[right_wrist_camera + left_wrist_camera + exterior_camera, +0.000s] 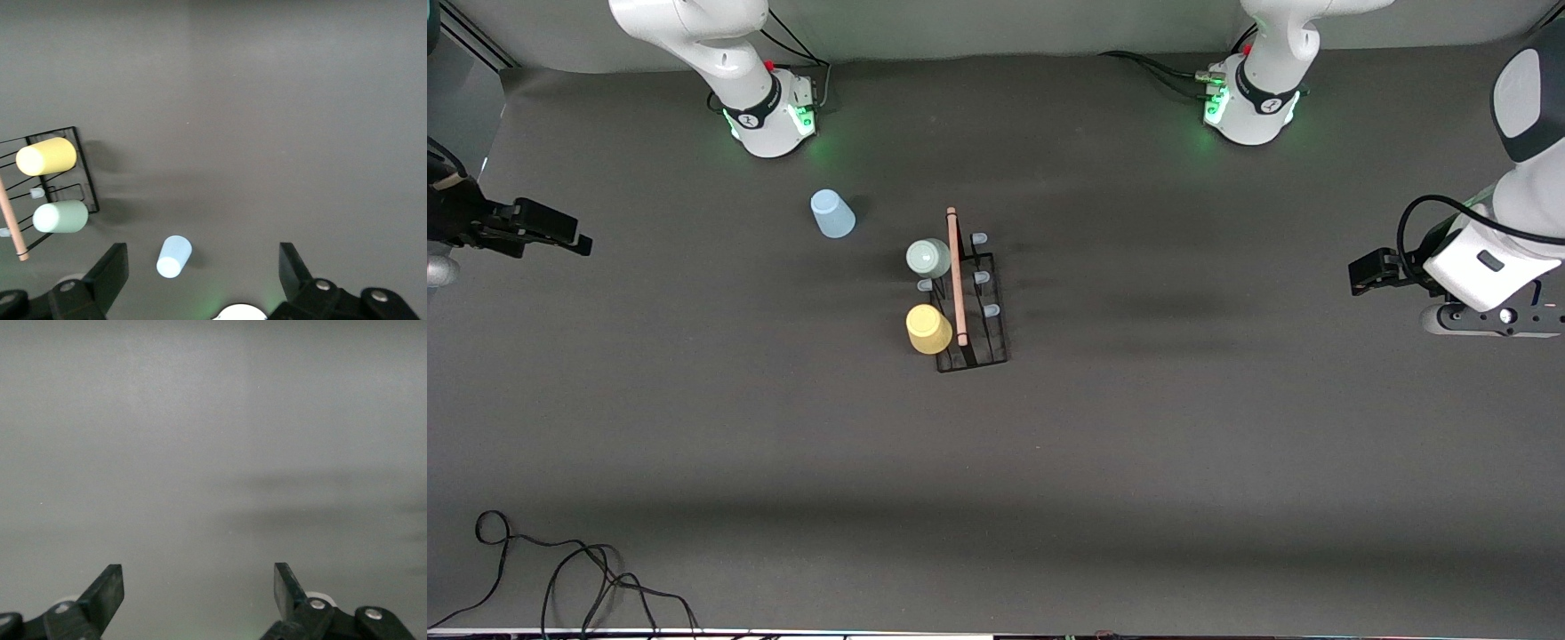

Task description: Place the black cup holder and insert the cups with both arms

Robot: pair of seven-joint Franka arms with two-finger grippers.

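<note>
L arm waits at its own end of the table [1049,498], left gripper [199,587] up, jaws wide, empty. R arm moving at its end, right gripper [203,267] wide, empty.

Cut off by the front view's edges: both arms' upper links and part of the right gripper [560,233]. Under the sage green cup [928,258] and yellow cup [928,328], rack pegs hidden. Only fingertips [107,590] visible in left wrist view.
</note>
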